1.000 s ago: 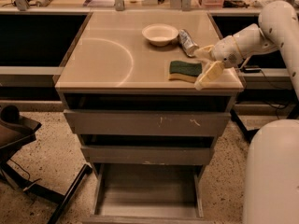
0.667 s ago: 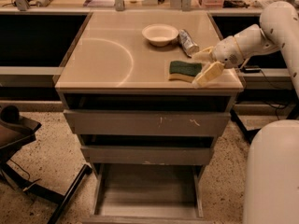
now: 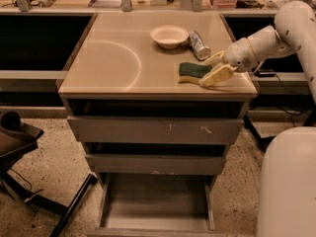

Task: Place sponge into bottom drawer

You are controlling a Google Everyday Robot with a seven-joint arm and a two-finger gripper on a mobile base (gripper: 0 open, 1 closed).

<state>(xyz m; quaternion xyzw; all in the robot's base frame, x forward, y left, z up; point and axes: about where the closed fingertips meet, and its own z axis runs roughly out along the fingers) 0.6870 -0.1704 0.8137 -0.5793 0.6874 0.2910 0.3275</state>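
Lying on the cabinet top point(image 3: 108, 58) at 5 o'clock from the bowl point(image 3: 169, 36), the sponge point(image 3: 191, 71) looks light, soft and compressible. The gripper point(image 3: 207, 72) sits at its 3 o'clock end, fingers closing but clamping nothing yet; a pinch across the narrow width should hold.

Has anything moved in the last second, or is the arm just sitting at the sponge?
The gripper's fingers have moved closer together. The gripper is at the right end of the sponge on the cabinet top, its fingers closing on either side of it. The bowl and the can lie where they were, and the bottom drawer stays pulled out.
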